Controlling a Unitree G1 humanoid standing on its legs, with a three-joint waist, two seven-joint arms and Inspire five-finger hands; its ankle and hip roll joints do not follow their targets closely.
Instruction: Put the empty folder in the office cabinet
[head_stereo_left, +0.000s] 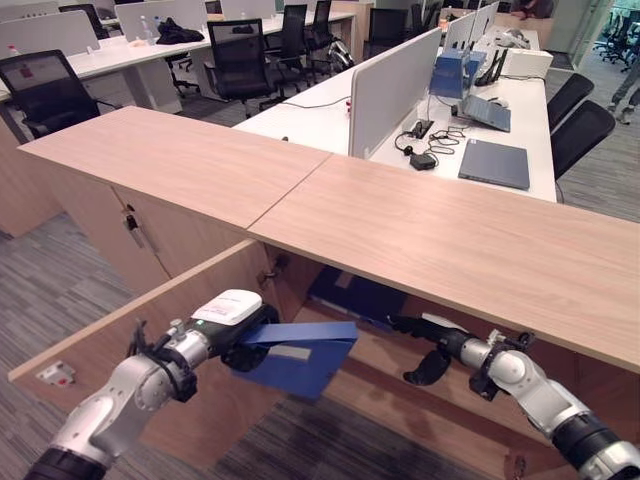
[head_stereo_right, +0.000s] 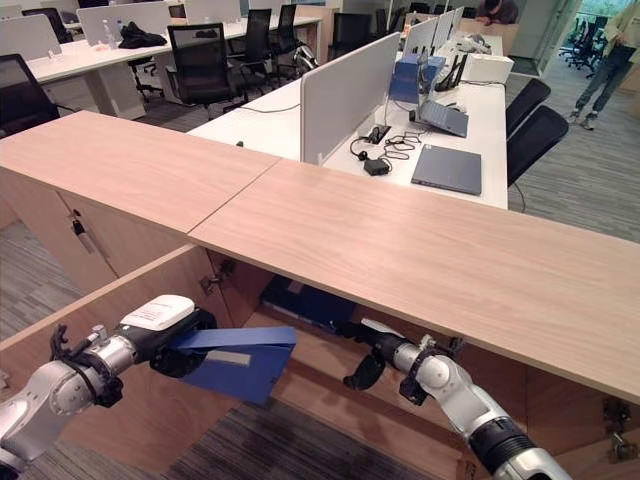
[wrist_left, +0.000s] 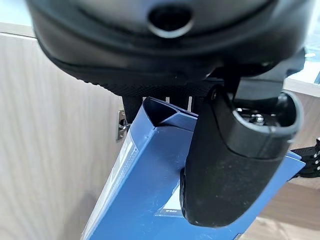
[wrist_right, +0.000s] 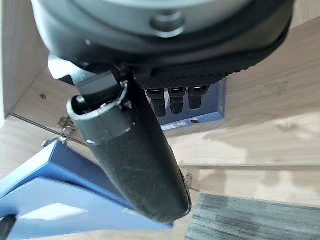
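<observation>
My left hand (head_stereo_left: 248, 335) is shut on one end of a blue folder (head_stereo_left: 295, 358) and holds it out in front of the open office cabinet (head_stereo_left: 400, 365). In the left wrist view the thumb (wrist_left: 225, 165) presses on the folder's cover (wrist_left: 145, 185). My right hand (head_stereo_left: 438, 346) is open under the cabinet top, a little to the right of the folder. Its straight fingers (wrist_right: 172, 100) point at a second blue folder (head_stereo_left: 355, 295) lying inside. The right hand is not touching the held folder (wrist_right: 60, 195).
The cabinet door (head_stereo_left: 150, 330) stands swung open at the left, behind my left arm. A long wooden top (head_stereo_left: 450, 240) overhangs the opening. Beyond are desks with laptops (head_stereo_left: 495, 162), a grey divider (head_stereo_left: 390, 90) and office chairs (head_stereo_left: 240, 60). A person's legs (head_stereo_left: 628, 85) show at the far right.
</observation>
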